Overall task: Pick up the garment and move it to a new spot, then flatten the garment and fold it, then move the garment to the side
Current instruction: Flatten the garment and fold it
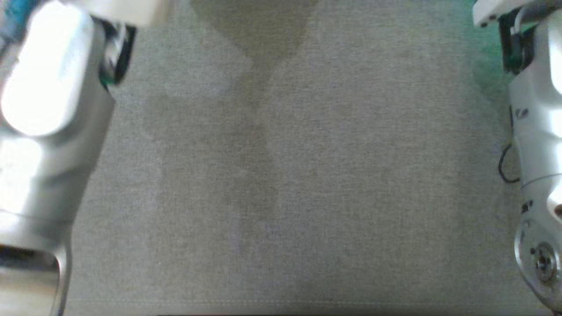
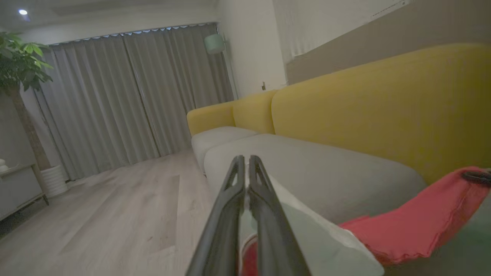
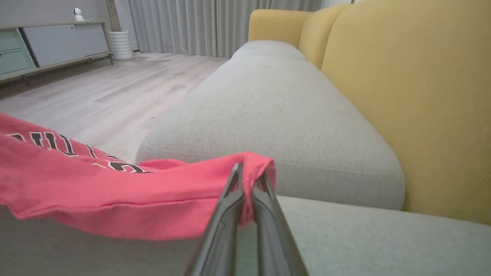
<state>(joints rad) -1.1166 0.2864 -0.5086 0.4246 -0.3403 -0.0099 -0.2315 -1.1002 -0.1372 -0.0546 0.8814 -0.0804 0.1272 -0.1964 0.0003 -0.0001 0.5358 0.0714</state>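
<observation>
1. Our right gripper (image 3: 247, 170) has its fingers pinched on an edge of the red garment (image 3: 115, 191), and the cloth bunches over the tips.
2. Our left gripper (image 2: 245, 159) has its fingers pressed together. A scrap of red shows low between them, but we cannot tell whether cloth is caught there.
3. The garment, red with dark lettering, hangs from the right gripper's pinch and runs sideways above the grey seat cushion (image 3: 276, 115). The yellow backrest (image 3: 402, 96) stands just beyond it.
4. We judge the first step to be under way: the garment is lifted but not yet laid at a new spot. Flattening, folding and moving it aside are all left to do.
5. Both wrists sit low, with the fingers pointing along the sofa rather than down at it. In the head view our left forearm (image 1: 44, 131) and right forearm (image 1: 535, 131) stand at opposite edges, well apart, with cushion fabric between them.
</observation>
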